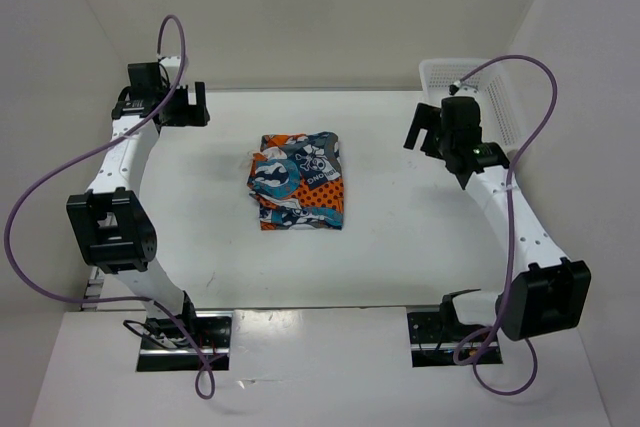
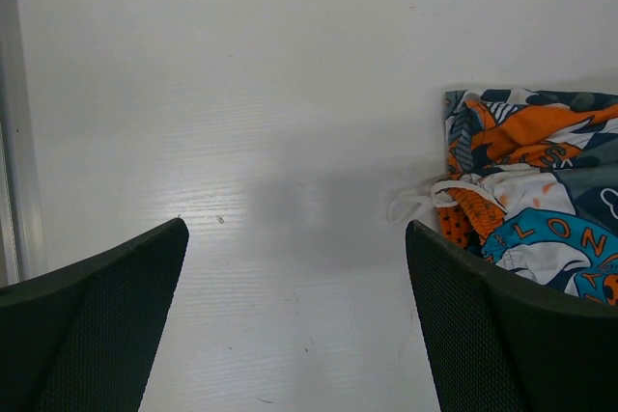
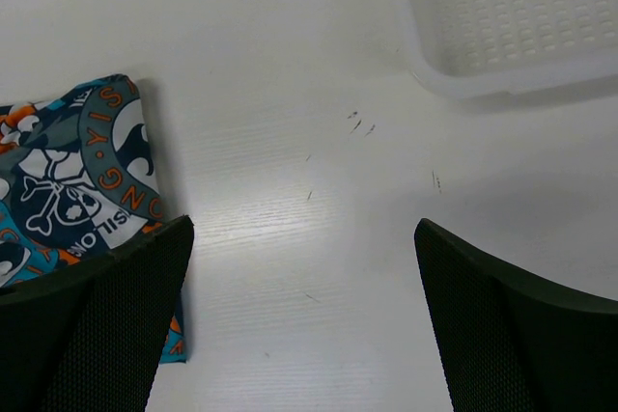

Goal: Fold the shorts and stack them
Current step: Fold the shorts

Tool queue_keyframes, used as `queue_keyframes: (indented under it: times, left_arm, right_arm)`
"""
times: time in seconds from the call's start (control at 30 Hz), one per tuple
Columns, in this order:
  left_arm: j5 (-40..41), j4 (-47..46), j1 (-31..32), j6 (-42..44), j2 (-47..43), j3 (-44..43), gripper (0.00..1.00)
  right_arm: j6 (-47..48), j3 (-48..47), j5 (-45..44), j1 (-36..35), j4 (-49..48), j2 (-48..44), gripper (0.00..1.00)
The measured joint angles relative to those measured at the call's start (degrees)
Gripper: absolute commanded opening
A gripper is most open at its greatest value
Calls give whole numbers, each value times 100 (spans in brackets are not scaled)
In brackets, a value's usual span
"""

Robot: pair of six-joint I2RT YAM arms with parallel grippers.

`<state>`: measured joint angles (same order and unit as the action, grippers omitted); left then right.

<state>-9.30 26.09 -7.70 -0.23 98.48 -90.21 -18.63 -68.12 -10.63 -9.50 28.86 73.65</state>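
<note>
The shorts (image 1: 298,182), printed in blue, orange, grey and white with skulls, lie folded in a pile at the middle of the white table. They show at the right edge of the left wrist view (image 2: 541,190) with a white drawstring loop, and at the left edge of the right wrist view (image 3: 68,180). My left gripper (image 1: 192,105) hangs at the far left, open and empty (image 2: 294,238). To the right of the pile my right gripper (image 1: 428,132) is raised, open, with only bare table between its fingers (image 3: 301,238).
A white mesh plastic basket (image 1: 490,97) stands at the far right, behind my right arm; its corner shows in the right wrist view (image 3: 512,26). White walls enclose the table on the left, back and right. A metal rail (image 2: 19,142) runs along the table's left edge.
</note>
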Motion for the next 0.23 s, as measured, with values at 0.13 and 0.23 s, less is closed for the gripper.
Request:
queue_keyframes:
  times: [0.13,0.23]
  left_arm:
    - [2,0,0,0,-7,0,100]
    - [2,0,0,0,-22,2,100]
  right_arm:
    - [26,81,17,0,-7,-83,100]
    - [59,175,55,0,-9,-186,100]
